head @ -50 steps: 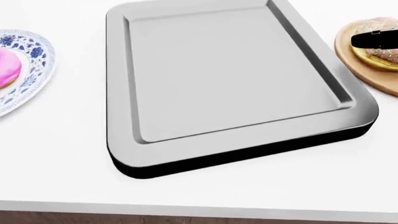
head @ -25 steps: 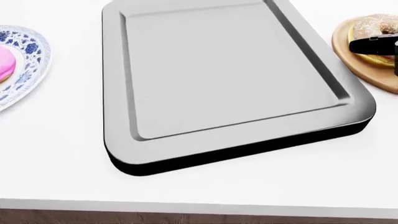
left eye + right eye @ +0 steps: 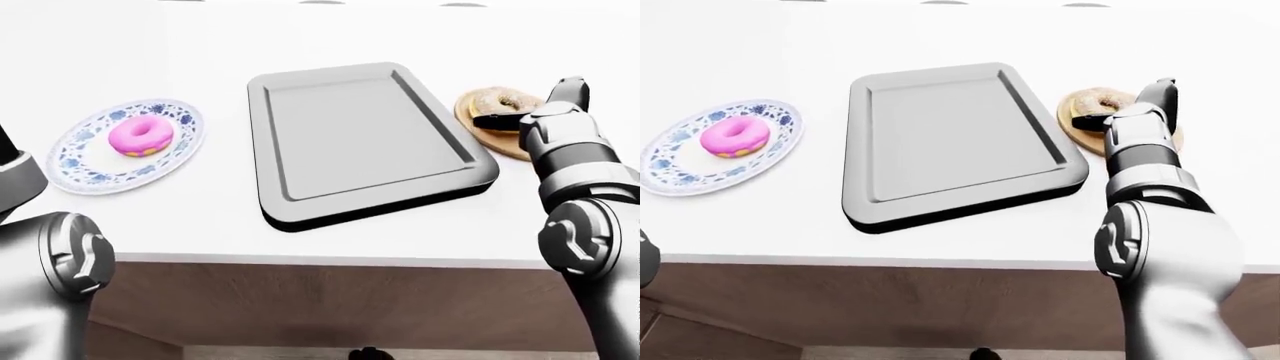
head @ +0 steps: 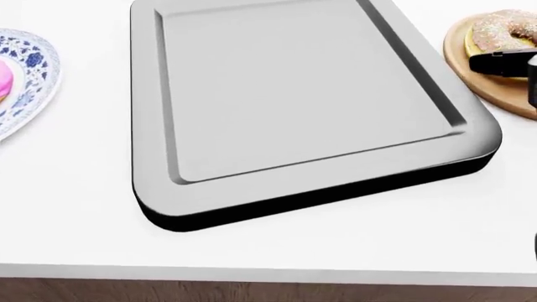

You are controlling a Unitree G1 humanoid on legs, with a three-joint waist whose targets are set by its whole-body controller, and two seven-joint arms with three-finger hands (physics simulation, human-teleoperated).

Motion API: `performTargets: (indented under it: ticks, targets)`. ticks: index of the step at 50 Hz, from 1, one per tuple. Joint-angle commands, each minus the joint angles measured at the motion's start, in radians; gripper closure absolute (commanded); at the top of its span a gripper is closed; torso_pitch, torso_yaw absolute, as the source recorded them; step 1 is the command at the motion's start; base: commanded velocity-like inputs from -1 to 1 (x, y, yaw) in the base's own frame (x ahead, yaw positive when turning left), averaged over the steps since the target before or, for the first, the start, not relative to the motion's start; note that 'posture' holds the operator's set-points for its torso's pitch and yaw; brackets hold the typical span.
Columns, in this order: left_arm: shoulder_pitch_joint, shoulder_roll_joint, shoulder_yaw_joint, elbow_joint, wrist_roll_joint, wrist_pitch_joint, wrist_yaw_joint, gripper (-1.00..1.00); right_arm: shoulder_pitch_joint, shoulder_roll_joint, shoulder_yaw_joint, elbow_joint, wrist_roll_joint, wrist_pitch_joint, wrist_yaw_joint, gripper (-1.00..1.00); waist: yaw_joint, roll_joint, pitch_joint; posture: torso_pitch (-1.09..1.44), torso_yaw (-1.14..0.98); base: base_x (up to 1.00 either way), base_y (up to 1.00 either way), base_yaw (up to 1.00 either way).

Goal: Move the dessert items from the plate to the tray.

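Observation:
A grey metal tray (image 3: 350,127) lies mid-counter with nothing in it. Left of it, a blue-patterned plate (image 3: 90,161) carries a pink-iced donut (image 3: 140,135). Right of the tray, a round wooden plate (image 3: 503,144) holds a sprinkled donut (image 3: 497,100). My right hand (image 3: 512,117) hovers at that wooden plate. One black finger (image 4: 502,63) lies along the donut's lower edge, and the others point up past it, so the hand is open. Only the elbow (image 3: 65,259) of my left arm shows, not its hand.
The white counter's edge (image 3: 300,253) runs across the lower part of the eye views, with a brown cabinet face (image 3: 330,307) beneath it. My right forearm (image 3: 1145,176) reaches over the counter to the right of the tray.
The head view has drifted, so the tray and left plate slid a little left. The black finger has moved from across the sprinkled donut's middle to its lower edge.

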Motion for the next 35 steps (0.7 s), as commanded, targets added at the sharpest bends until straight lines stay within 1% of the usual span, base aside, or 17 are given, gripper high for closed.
performTargets:
  ticks: [1,3,7,8,18,19,21,22,23,24,27,28,30,35]
  targets:
    - [-0.036,0.013,0.008,-0.025,-0.003,-0.028,0.002,-1.0,-0.04,-0.014,0.006,-0.04,-0.012,-0.025,-0.006,-0.56,0.001,0.0,-0.037,0.19,0.0,0.0,0.0,0.0]
    - [-0.039,0.014,0.008,-0.022,-0.003,-0.031,0.003,-1.0,-0.039,-0.013,0.007,-0.04,-0.013,-0.025,-0.003,-0.48,0.0,0.0,-0.038,0.19,0.0,0.0,0.0,0.0]
    - [-0.037,0.015,0.009,-0.025,-0.005,-0.03,0.005,-1.0,-0.037,-0.01,0.007,-0.04,-0.013,-0.022,0.003,-0.4,0.0,0.0,-0.038,0.19,0.0,0.0,0.0,0.0]
    - [-0.039,0.016,0.009,-0.023,-0.005,-0.03,0.006,-1.0,-0.036,-0.008,0.007,-0.039,-0.013,-0.021,0.004,-0.33,0.0,0.001,-0.038,0.19,0.0,0.0,0.0,0.0]
    - [-0.029,0.03,0.017,-0.037,-0.016,-0.022,0.005,-1.0,-0.036,-0.003,0.01,-0.039,-0.018,-0.018,0.022,-0.11,-0.003,0.0,-0.039,0.19,0.0,0.0,0.0,0.0]
    - [-0.027,0.03,0.016,-0.036,-0.017,-0.023,0.004,-1.0,-0.036,-0.004,0.009,-0.039,-0.018,-0.018,0.023,0.11,-0.003,0.0,-0.039,0.19,0.0,0.0,0.0,0.0]
    - [-0.026,0.031,0.016,-0.038,-0.018,-0.025,0.005,-1.0,-0.035,-0.003,0.011,-0.039,-0.019,-0.019,0.025,0.28,-0.003,0.0,-0.039,0.19,0.0,0.0,0.0,0.0]
    - [-0.024,0.032,0.016,-0.039,-0.018,-0.024,0.006,-1.0,-0.034,-0.004,0.009,-0.039,-0.018,-0.019,0.025,0.42,-0.003,0.0,-0.039,0.19,0.0,0.0,0.0,0.0]
    - [-0.022,0.033,0.018,-0.041,-0.02,-0.023,0.005,-1.0,-0.033,-0.004,0.011,-0.039,-0.02,-0.018,0.026,0.51,-0.004,0.0,-0.039,0.19,0.0,0.0,0.0,0.0]
    - [-0.021,0.035,0.019,-0.044,-0.022,-0.022,0.005,-1.0,-0.033,-0.004,0.01,-0.039,-0.019,-0.02,0.024,0.54,-0.004,0.0,-0.039,0.19,0.0,0.0,0.0,0.0]
    - [-0.014,0.036,0.019,-0.051,-0.026,-0.02,0.006,-1.0,-0.034,-0.004,0.008,-0.04,-0.018,-0.022,0.018,0.8,-0.004,-0.001,-0.039,0.19,0.0,0.0,0.0,0.0]
    - [-0.013,0.035,0.019,-0.052,-0.026,-0.02,0.008,-1.0,-0.034,-0.004,0.008,-0.039,-0.018,-0.021,0.016,0.84,-0.004,-0.001,-0.039,0.19,0.0,0.0,0.0,0.0]
    - [-0.015,0.032,0.018,-0.056,-0.029,-0.015,0.011,-1.0,-0.036,-0.004,0.008,-0.039,-0.019,-0.023,0.008,1.0,-0.004,-0.001,-0.039,0.19,0.0,0.0,0.0,0.0]
    - [-0.019,0.033,0.014,-0.058,-0.028,-0.011,0.014,-1.0,-0.038,-0.004,0.004,-0.04,-0.015,-0.031,-0.009,1.0,-0.003,-0.002,-0.039,0.19,0.0,0.0,0.0,0.0]
